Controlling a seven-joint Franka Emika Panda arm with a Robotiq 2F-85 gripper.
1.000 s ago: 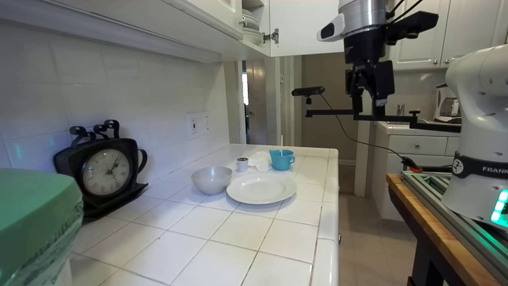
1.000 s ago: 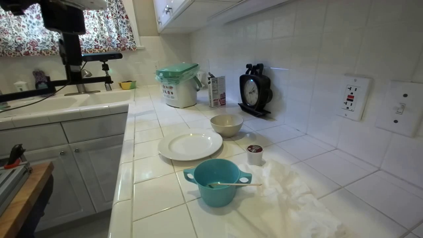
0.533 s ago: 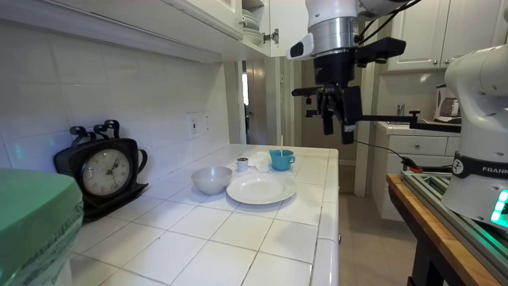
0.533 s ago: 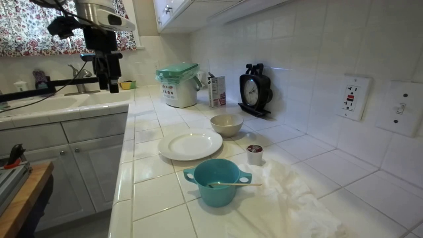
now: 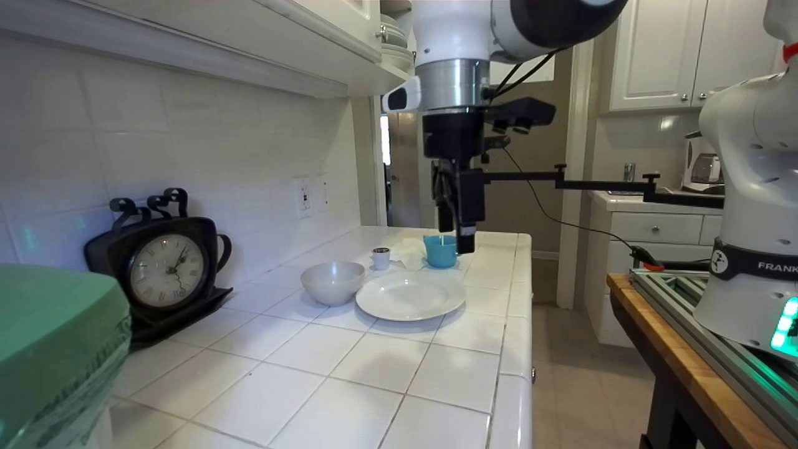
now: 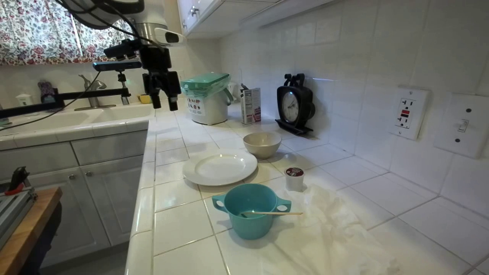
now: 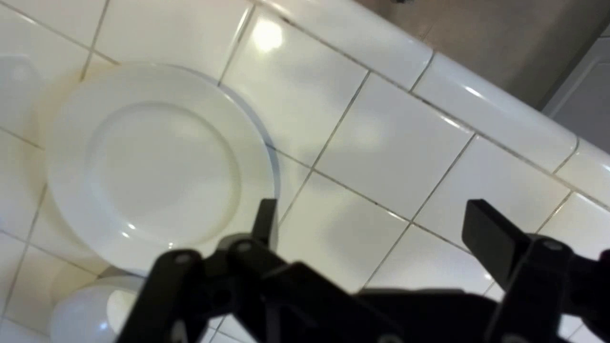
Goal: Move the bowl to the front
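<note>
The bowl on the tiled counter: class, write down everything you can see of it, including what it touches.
The bowl is round, plain and off-white, with deep curved sides, no visible handles and a smooth, glossy surface that looks ceramic. It stands upright, open side up, on the tiled counter, close beside the white plate; whether the two touch is unclear. Nothing shows inside it. The gripper is apart from it, not holding it.

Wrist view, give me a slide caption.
Open jaws above a tiled counter, plate at left, bowl partly visible lower left.
</note>
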